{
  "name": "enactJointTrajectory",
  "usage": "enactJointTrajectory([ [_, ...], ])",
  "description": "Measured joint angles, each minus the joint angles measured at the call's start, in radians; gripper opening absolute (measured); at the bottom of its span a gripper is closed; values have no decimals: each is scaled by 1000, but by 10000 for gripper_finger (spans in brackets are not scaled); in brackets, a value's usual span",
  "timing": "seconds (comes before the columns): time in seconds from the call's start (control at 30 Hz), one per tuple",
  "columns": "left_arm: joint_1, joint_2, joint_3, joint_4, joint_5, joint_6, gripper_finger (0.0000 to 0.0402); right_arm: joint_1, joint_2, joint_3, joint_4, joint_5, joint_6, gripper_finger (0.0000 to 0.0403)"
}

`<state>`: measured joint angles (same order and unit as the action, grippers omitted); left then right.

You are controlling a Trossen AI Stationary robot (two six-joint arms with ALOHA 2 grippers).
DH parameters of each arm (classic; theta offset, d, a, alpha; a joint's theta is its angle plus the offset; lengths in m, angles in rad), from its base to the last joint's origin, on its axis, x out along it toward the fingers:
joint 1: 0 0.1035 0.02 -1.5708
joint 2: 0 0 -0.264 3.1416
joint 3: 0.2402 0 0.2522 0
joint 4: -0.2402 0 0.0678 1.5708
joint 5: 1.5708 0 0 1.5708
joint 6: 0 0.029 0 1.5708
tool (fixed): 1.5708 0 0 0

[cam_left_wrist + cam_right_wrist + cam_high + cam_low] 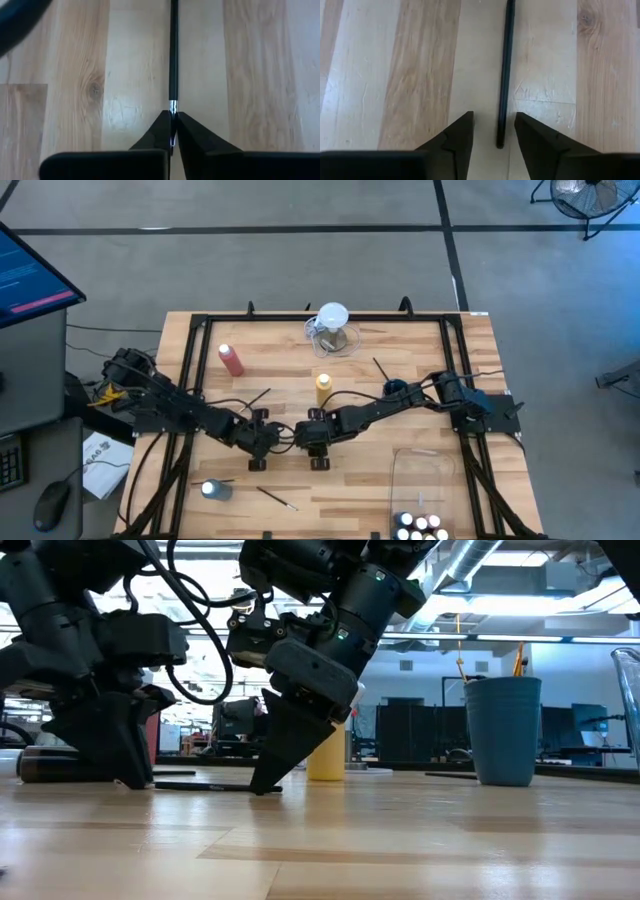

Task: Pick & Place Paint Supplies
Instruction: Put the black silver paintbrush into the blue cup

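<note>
Both grippers meet over one thin paintbrush lying flat at mid-table.

The left gripper (172, 131) sits low on the wooden table (420, 395) with its fingers pinched together on the paintbrush (173, 55) at the silver ferrule, the dark handle running straight away from the tips. Just beside it, the right gripper (493, 131) hovers with its fingers parted on either side of the brush's other end, touching nothing that I can see. The brush looks light, stiff and narrow, likely to roll or pivot when lifted by one end, so a firmer hold nearer the middle of the handle would probably steady it. The yellow squeeze bottle (323, 388) stands just behind the grippers.
</note>
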<state>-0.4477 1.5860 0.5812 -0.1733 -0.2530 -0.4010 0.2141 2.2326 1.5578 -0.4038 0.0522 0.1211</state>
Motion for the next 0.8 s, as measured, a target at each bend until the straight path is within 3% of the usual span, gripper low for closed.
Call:
enactJointTrajectory([
  [0.43,-12,-126,-13,-41,60,-17,0,0,1,-1,22,-1,0,169],
  [0.8,-12,-125,-9,-22,32,-18,0,0,1,-1,31,-1,0,164],
])
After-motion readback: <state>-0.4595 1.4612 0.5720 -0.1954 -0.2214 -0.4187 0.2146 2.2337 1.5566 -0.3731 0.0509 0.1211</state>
